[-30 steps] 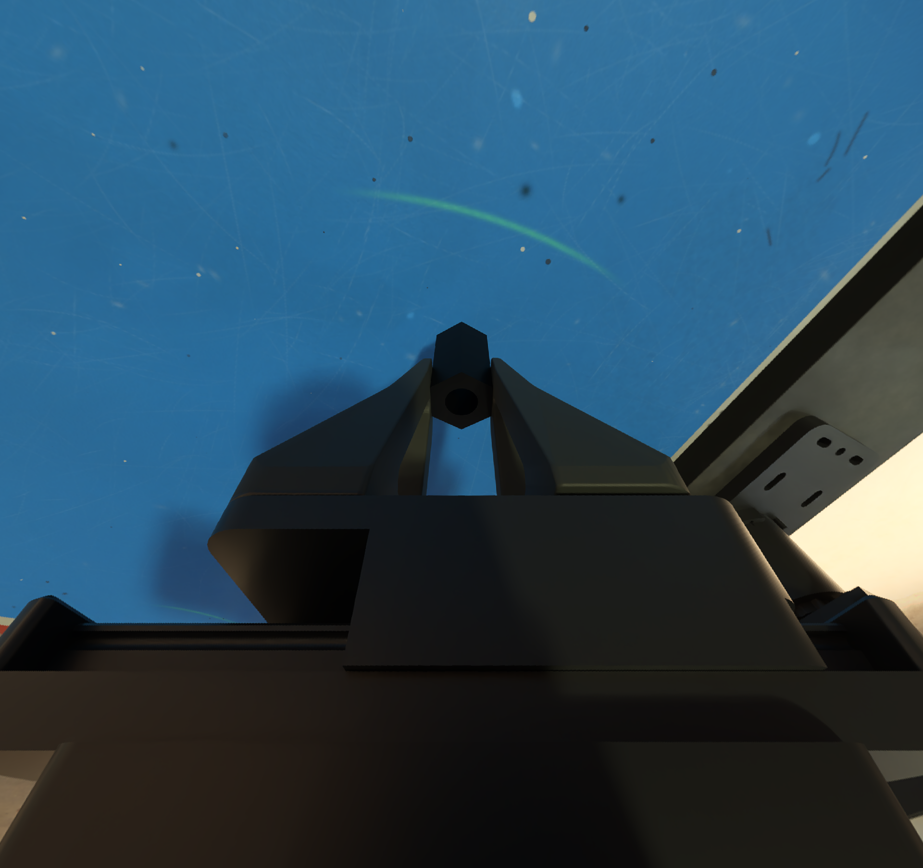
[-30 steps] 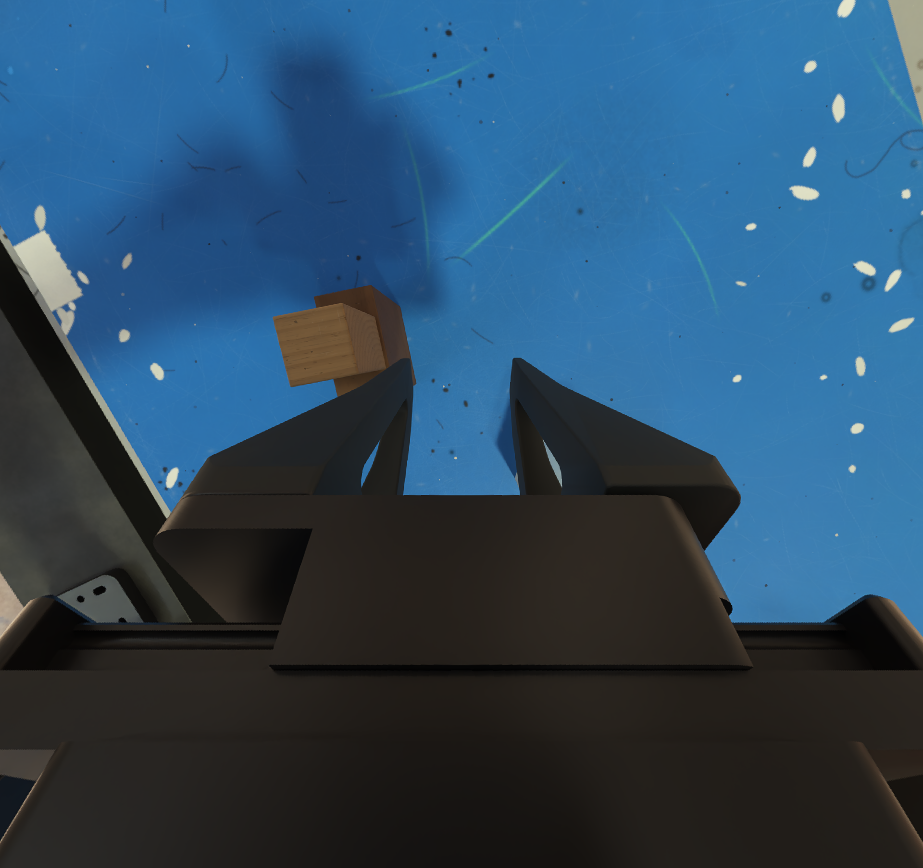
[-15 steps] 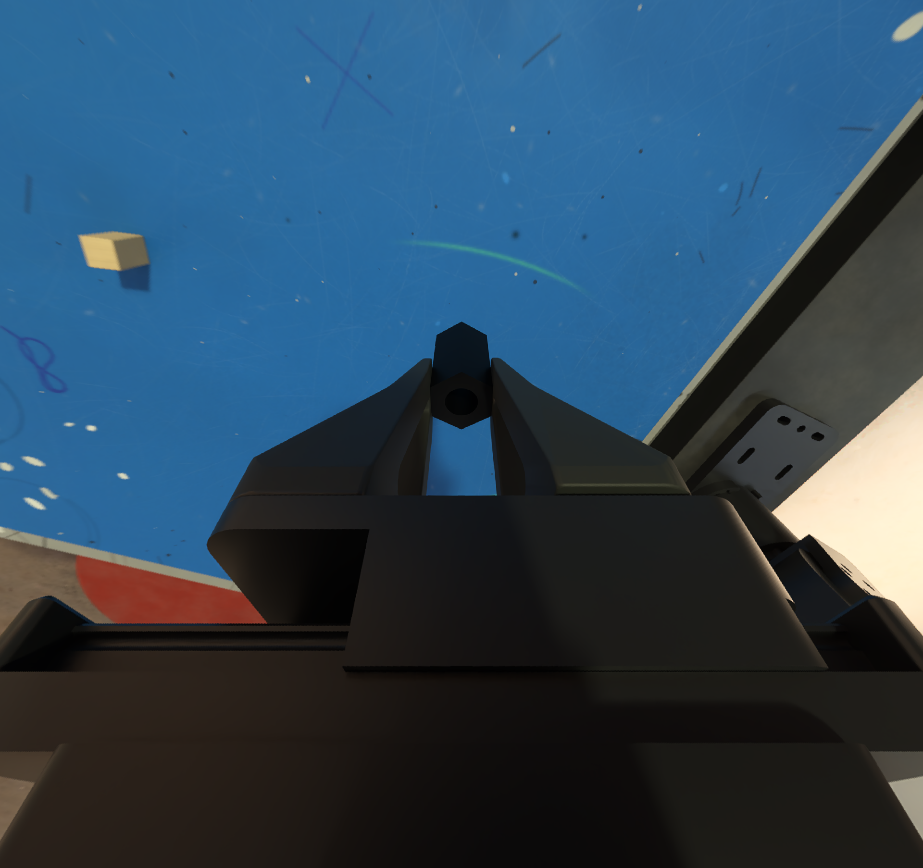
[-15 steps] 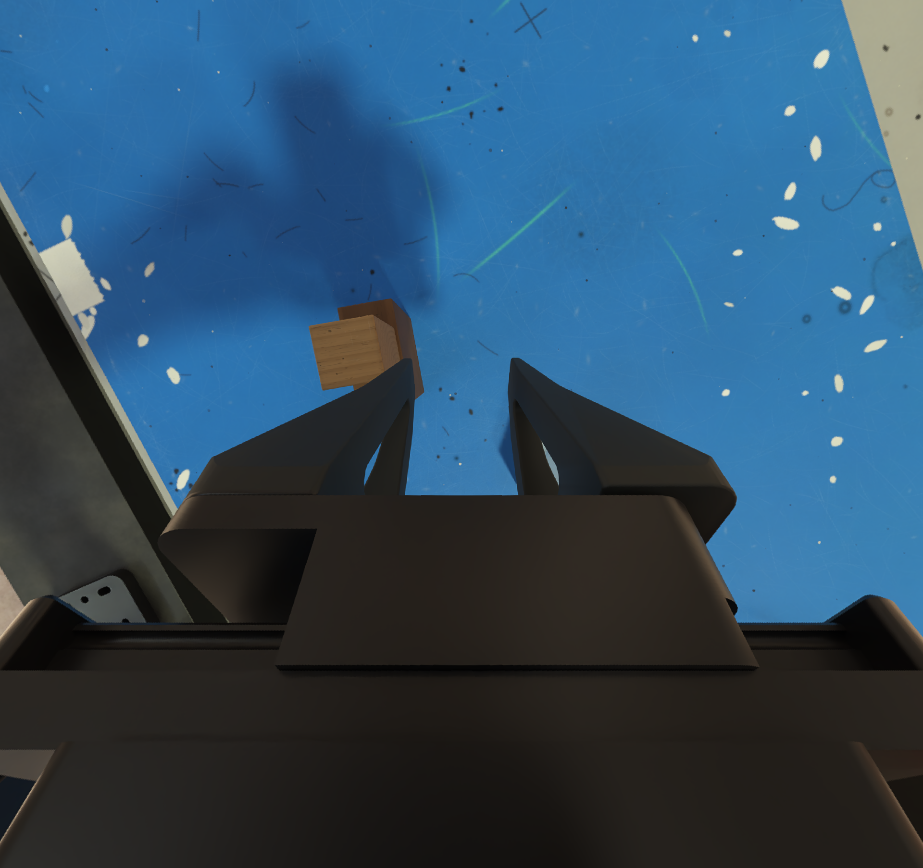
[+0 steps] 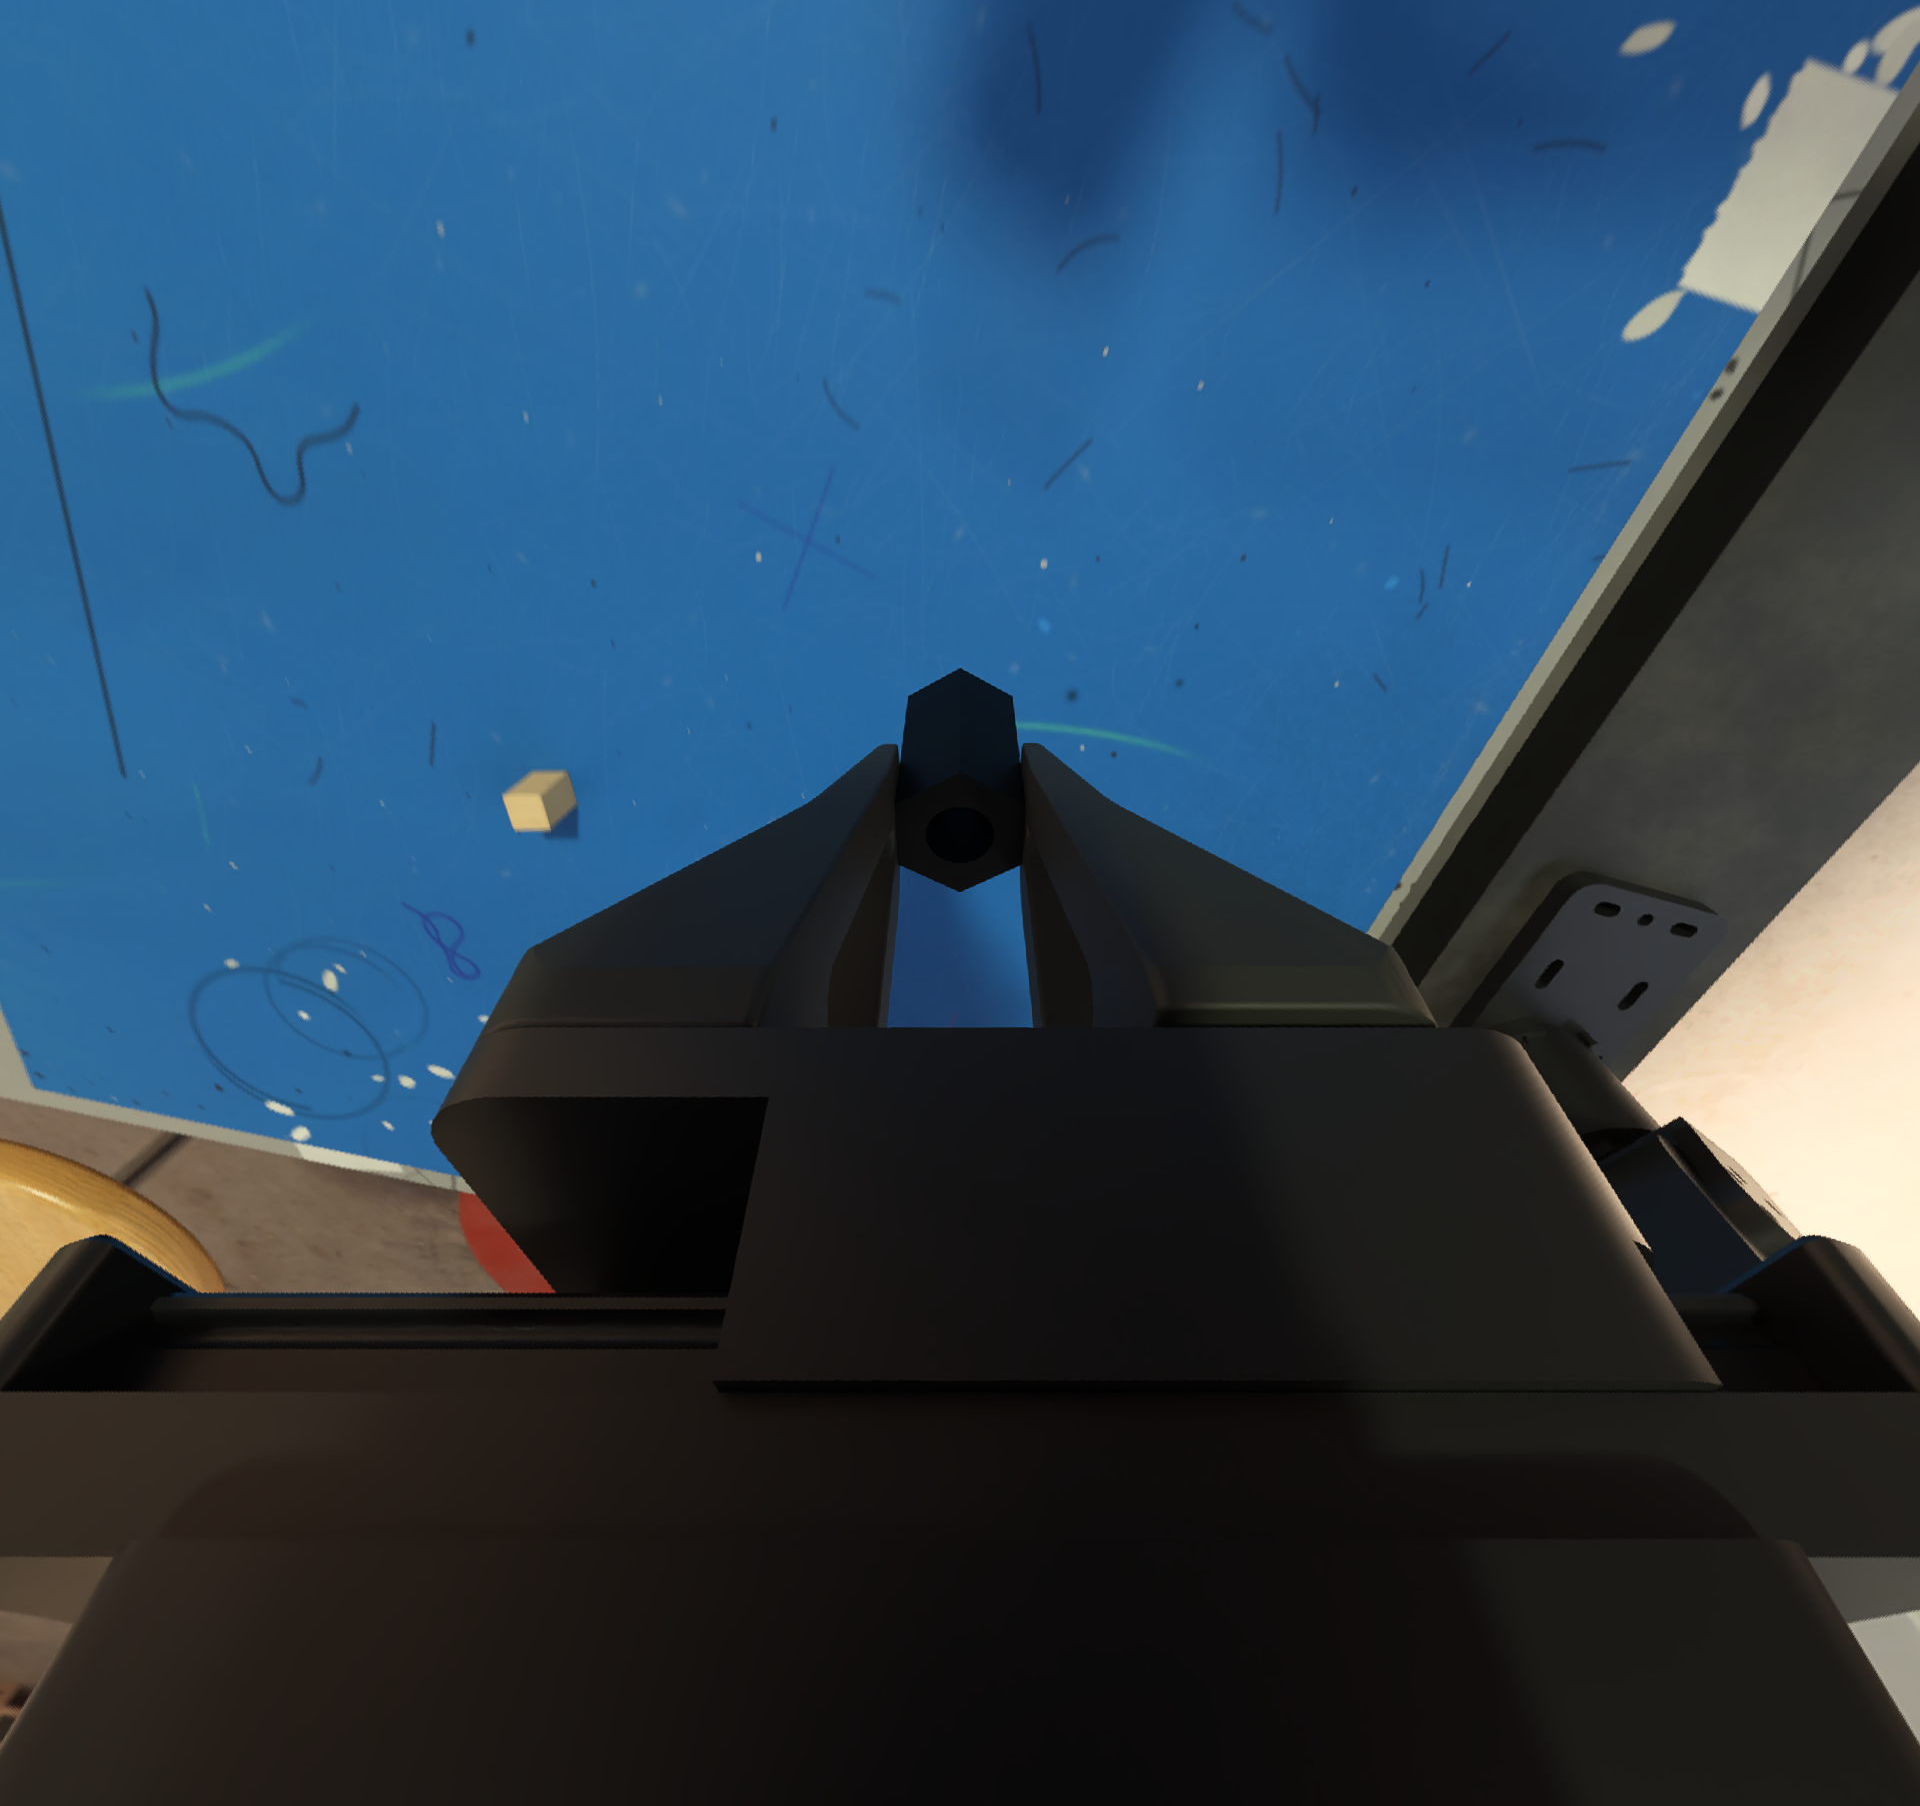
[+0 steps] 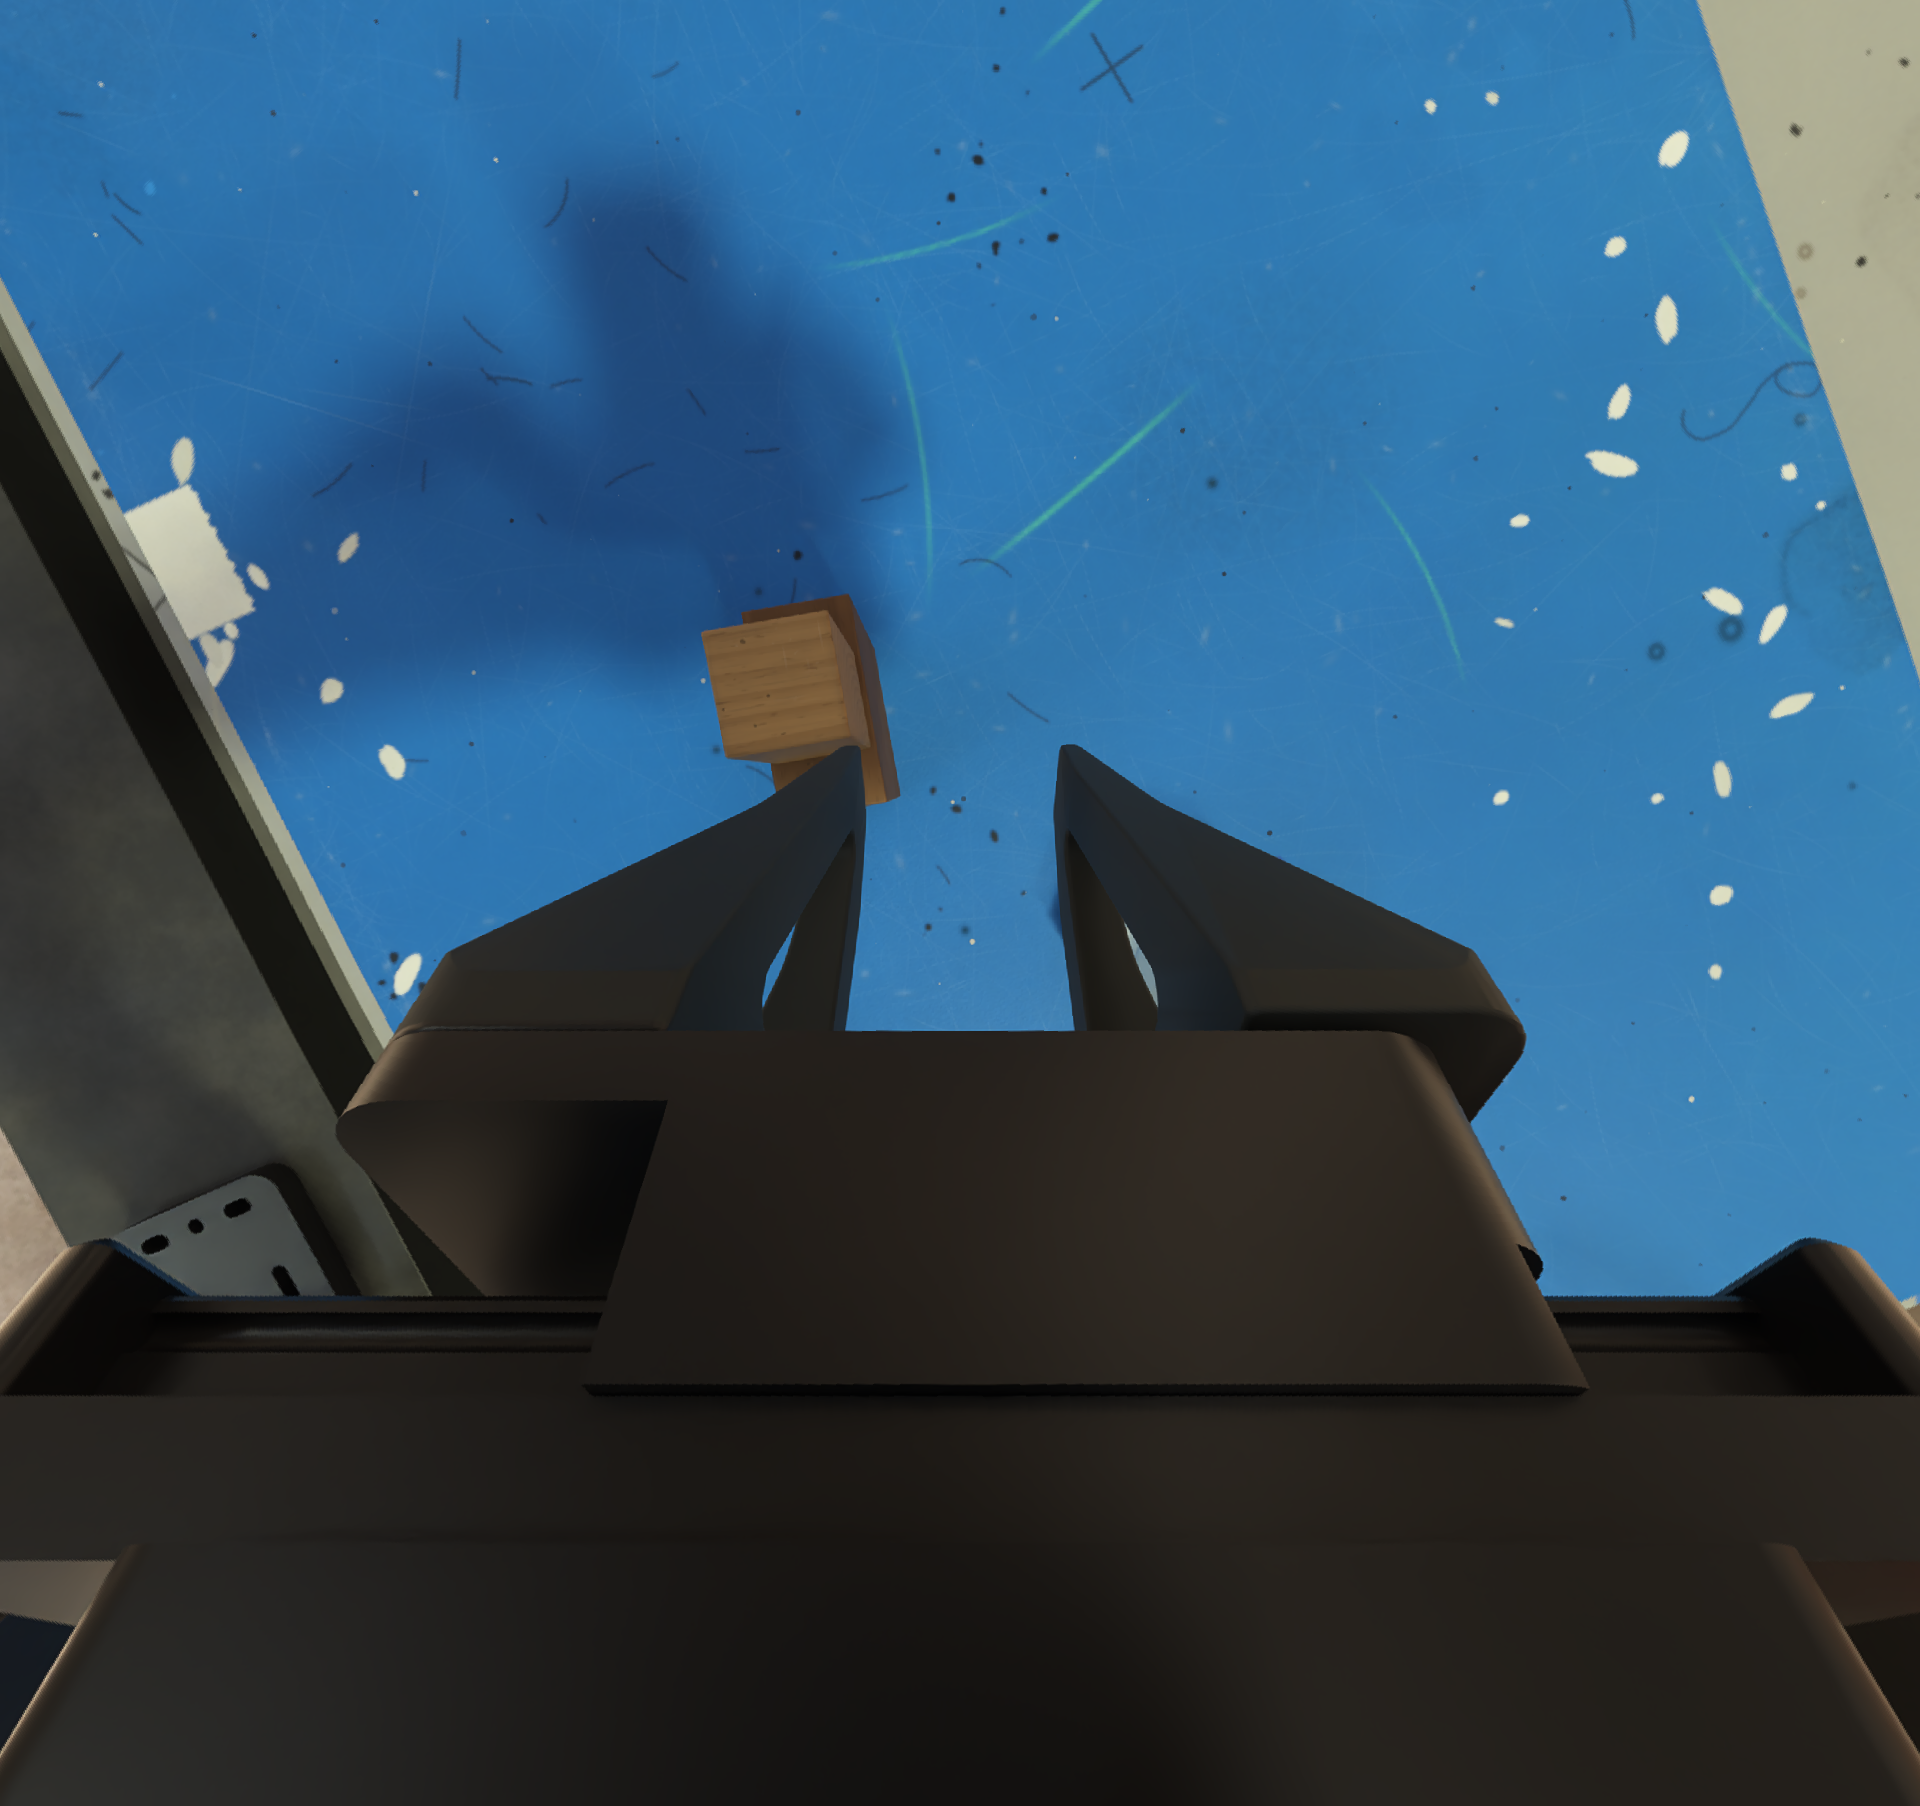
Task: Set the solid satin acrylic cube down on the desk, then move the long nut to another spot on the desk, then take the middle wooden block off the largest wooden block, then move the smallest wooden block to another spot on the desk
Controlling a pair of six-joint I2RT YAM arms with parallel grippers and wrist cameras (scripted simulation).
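Observation:
My left gripper (image 5: 959,759) is shut on the long black hexagonal nut (image 5: 958,780) and holds it high above the blue desk mat (image 5: 727,302). A small pale cube (image 5: 540,800) lies on the mat to the left of the fingers. In the right wrist view, a light wooden block (image 6: 784,684) sits on a larger, darker wooden block (image 6: 871,707), just beyond my left fingertip. My right gripper (image 6: 959,764) is open and empty above the mat, to the right of the stacked blocks.
The desk's dark edge and a white bracket (image 5: 1605,967) run along the right of the left wrist view, and along the left of the right wrist view (image 6: 223,1237). A yellow round object (image 5: 83,1226) and a red patch (image 5: 499,1247) lie beyond the mat's near edge.
My left gripper has risen with the nut, so more of the mat and the pale cube came into view. My right gripper has pulled back; the stacked blocks now sit nearer the centre.

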